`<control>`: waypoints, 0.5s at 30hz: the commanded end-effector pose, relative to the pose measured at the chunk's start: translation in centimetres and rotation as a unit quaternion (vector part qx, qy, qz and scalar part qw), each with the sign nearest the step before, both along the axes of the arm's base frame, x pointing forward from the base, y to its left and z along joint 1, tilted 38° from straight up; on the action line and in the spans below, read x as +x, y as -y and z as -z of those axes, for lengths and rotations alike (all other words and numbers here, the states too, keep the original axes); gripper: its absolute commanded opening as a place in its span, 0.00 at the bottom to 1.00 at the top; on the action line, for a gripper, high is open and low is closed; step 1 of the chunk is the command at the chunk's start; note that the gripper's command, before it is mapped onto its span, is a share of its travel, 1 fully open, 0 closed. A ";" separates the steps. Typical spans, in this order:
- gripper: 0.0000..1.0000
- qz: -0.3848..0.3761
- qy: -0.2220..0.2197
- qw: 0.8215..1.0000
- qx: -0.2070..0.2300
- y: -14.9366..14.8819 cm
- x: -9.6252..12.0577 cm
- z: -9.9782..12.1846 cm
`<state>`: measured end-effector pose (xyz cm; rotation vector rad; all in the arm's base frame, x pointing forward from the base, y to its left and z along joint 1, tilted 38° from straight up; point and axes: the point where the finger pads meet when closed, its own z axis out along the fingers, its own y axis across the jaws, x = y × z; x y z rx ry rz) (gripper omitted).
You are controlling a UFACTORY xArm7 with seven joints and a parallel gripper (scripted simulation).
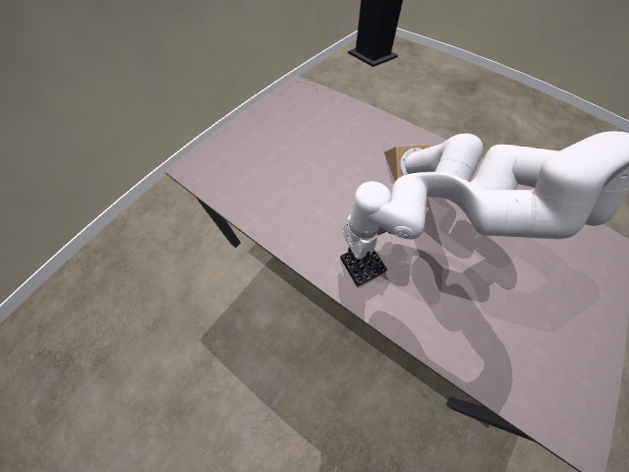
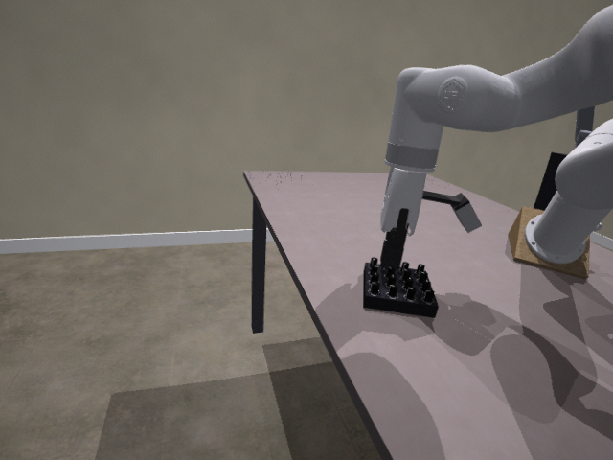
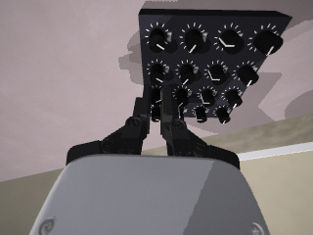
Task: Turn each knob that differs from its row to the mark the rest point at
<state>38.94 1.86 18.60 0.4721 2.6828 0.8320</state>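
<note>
The black knob box (image 1: 374,276) (image 2: 396,305) (image 3: 211,16) stands on its feet near the table's edge. It carries four rows of four black knobs with white lines. My gripper (image 1: 360,258) (image 2: 390,263) (image 3: 156,96) reaches straight down onto the box. Its fingers are shut on a knob in the left column of the wrist view, in one of the two rows farthest from the camera. The fingers hide that knob's line and name. The other knobs' lines point several ways.
The pinkish table (image 1: 284,152) (image 2: 322,213) ends just beyond the box, with the floor below. The arm's wooden base block (image 1: 392,158) (image 2: 520,243) sits farther back. A black pillar (image 1: 375,30) stands beyond the table.
</note>
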 end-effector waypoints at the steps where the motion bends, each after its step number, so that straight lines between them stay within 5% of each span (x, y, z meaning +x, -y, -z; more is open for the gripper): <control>1: 0.08 0.001 0.001 1.000 0.000 0.1 0.1 -0.1; 15: 0.08 -0.007 0.006 1.000 -0.004 0.1 0.1 -0.1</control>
